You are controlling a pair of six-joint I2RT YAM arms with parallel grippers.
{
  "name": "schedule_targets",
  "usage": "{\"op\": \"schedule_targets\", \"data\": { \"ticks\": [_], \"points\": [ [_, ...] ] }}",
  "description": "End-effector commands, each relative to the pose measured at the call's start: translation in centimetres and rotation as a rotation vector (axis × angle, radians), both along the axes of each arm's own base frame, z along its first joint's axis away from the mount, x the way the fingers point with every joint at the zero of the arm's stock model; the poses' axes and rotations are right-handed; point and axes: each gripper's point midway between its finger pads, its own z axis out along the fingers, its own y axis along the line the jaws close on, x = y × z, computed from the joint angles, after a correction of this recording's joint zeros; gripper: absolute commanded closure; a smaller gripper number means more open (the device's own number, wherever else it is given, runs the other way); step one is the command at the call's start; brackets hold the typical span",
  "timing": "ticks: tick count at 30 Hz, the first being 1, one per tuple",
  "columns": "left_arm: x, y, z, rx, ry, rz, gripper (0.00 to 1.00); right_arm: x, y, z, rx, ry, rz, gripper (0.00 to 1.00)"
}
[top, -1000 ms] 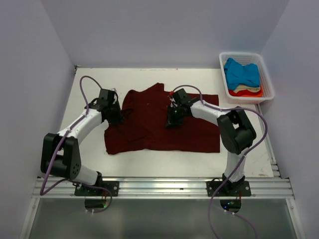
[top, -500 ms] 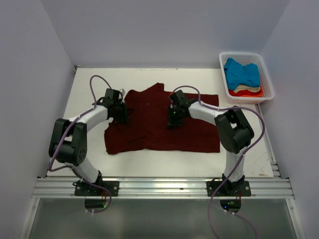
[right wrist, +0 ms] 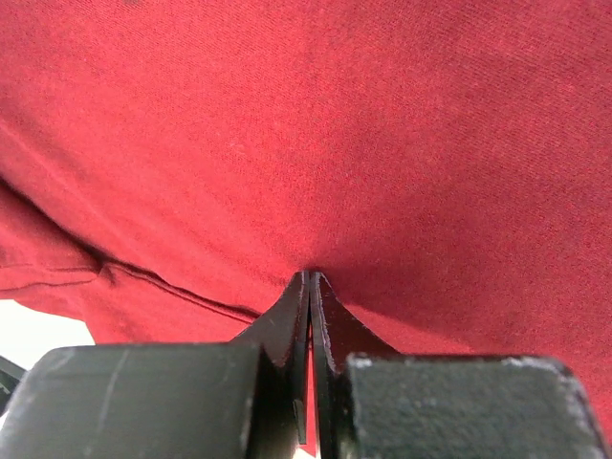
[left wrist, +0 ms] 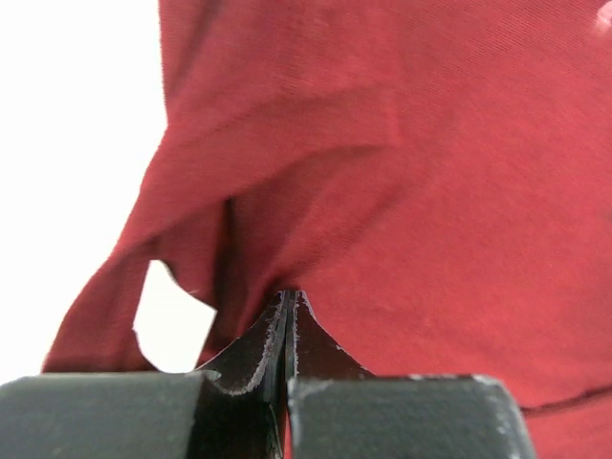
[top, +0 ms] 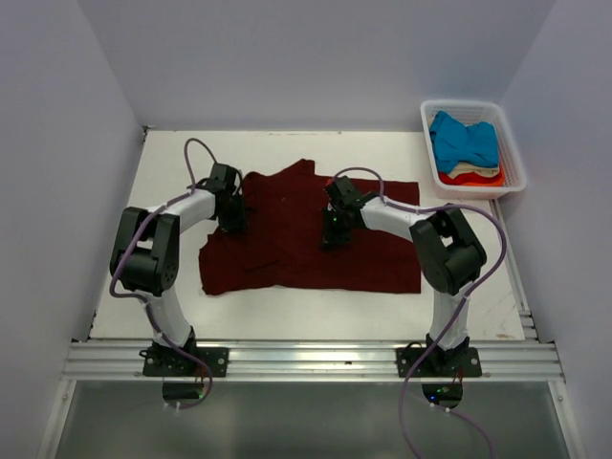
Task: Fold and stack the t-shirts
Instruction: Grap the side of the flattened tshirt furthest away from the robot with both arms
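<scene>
A dark maroon t-shirt [top: 378, 258] lies spread across the middle of the white table [top: 172, 163]. My left gripper [top: 230, 218] sits at the shirt's left edge. In the left wrist view it [left wrist: 289, 293] is shut, and folds of the maroon cloth [left wrist: 430, 191] gather at its tips, with a bit of table showing under a raised flap. My right gripper [top: 331, 236] is over the middle of the shirt. In the right wrist view it [right wrist: 310, 274] is shut too, and the cloth [right wrist: 335, 124] puckers at its tips.
A white slatted basket [top: 426, 124] stands at the back right corner. It holds a bright blue t-shirt [top: 464, 139] on top of a cream one [top: 469, 170] and an orange-red one [top: 473, 179]. Walls close in the table on three sides.
The left arm has folded in, its elbow swinging up and right, and the left gripper has shifted slightly right along the shirt's left edge. The right gripper has barely moved.
</scene>
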Motion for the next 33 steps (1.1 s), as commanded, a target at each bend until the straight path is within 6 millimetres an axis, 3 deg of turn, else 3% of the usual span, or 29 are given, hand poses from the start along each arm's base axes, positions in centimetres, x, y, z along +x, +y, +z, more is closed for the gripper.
{"op": "schedule_targets", "data": {
  "ticks": [1, 8, 14, 20, 31, 33],
  "points": [
    [0.2, 3.3, -0.4, 0.170, 0.029, 0.066, 1.00, -0.2, -0.4, -0.5, -0.028, -0.007, 0.008, 1.00],
    [0.5, 6.8, 0.3, 0.311, 0.044, 0.163, 1.00, -1.2, -1.4, -1.8, -0.066, 0.014, 0.007, 1.00],
    [1.1, 9.2, 0.2, 0.313, 0.052, 0.221, 1.00, -1.9, -2.9, -2.9, -0.136, 0.027, -0.002, 1.00],
    [1.2, 10.2, -0.4, 0.304, 0.070, 0.240, 1.00, -2.2, -4.7, -3.7, -0.203, 0.035, -0.020, 1.00],
    [1.5, 13.2, -1.2, 0.302, 0.100, 0.303, 1.00, -2.2, -7.6, -3.8, -0.271, 0.043, -0.056, 1.00],
    [1.5, 15.0, -1.1, 0.295, 0.102, 0.352, 1.00, -2.2, -8.2, -3.7, -0.273, 0.047, -0.066, 1.00]
  ]
}}
